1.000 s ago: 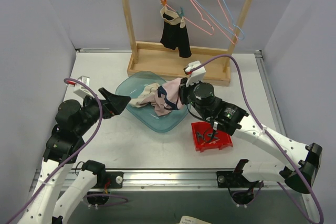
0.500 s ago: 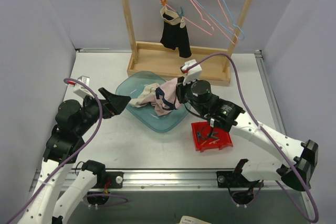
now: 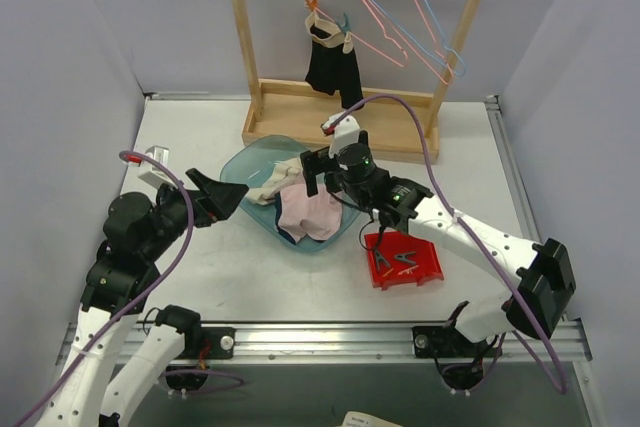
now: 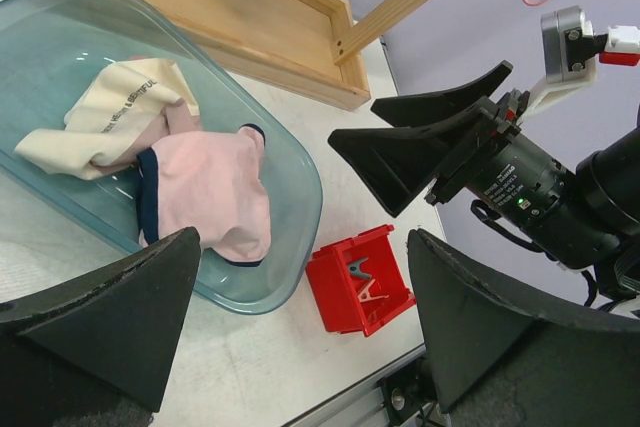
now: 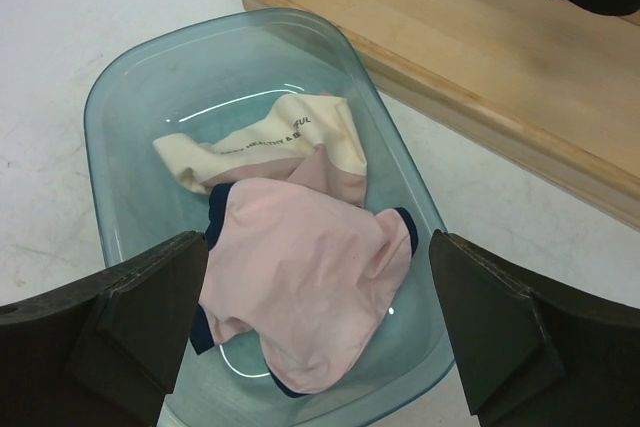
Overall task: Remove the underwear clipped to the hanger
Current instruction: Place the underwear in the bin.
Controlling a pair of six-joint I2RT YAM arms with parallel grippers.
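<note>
Three pieces of underwear are in sight. The pink briefs (image 3: 312, 212) with dark trim and the cream briefs (image 3: 262, 190) lie in the clear blue dish (image 3: 243, 155), the pink pair partly over the cream. The black briefs (image 3: 333, 67) hang behind the dish, clipped to a pink hanger (image 3: 372, 39) on the wooden rack (image 3: 240, 37). Other pink and blue wire hangers share the rail, though how many I cannot tell. A single red box (image 3: 425, 269) sits just right of the dish, holding at least two clothespins (image 3: 400, 259). The right gripper (image 3: 318, 175) hovers over the dish with its fingers spread wide and nothing between them. The left gripper (image 3: 222, 197) sits at the dish's left edge, its fingers also wide apart and empty. Only the top view shows the whole rack, the hangers and the small pegs on the black waistband. The right wrist view looks straight down into the dish and shows printed lettering on the cream waistband, with just the black hem at its upper corner. The left wrist view alone catches the right gripper side-on, its fingers apart to the right of the dish.
</note>
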